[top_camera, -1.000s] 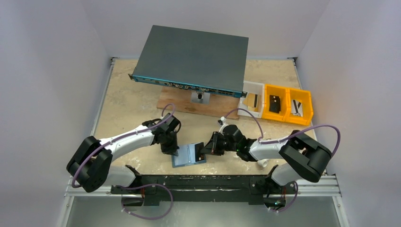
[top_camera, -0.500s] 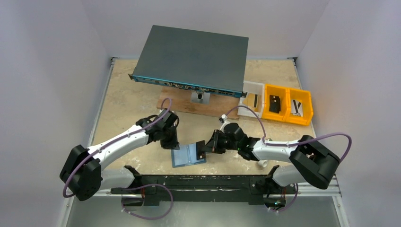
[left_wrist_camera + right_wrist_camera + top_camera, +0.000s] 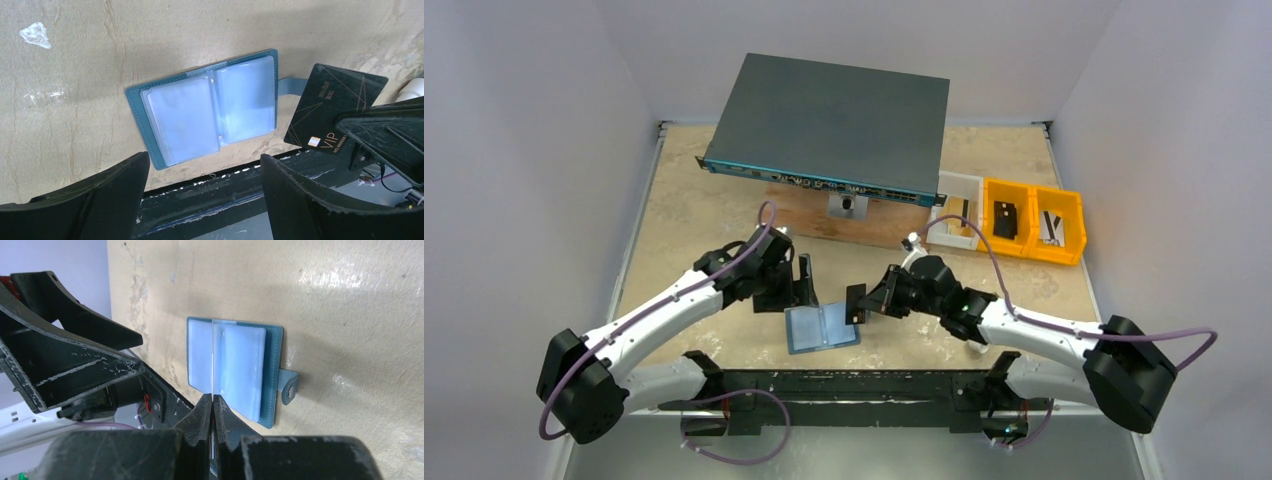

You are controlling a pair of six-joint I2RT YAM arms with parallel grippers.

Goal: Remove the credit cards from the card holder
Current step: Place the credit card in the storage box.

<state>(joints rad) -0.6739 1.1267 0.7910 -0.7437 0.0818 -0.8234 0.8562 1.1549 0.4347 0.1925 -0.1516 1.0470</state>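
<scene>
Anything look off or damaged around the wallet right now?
Nothing stands out. The steel-blue folding card holder lies open and flat on the table; a black gold-lettered VIP card sits pinched in the right tool, clear of it.

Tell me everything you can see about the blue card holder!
The card holder is a small steel-blue wallet, leather-like with stitched edges. It lies flat on the beige table, opened like a book, showing cloudy clear plastic sleeves on both halves. A little strap with a snap sticks out from one side. Nothing grips it: the left gripper hangs open above it, and the right gripper pinches a black card just beside it.
</scene>
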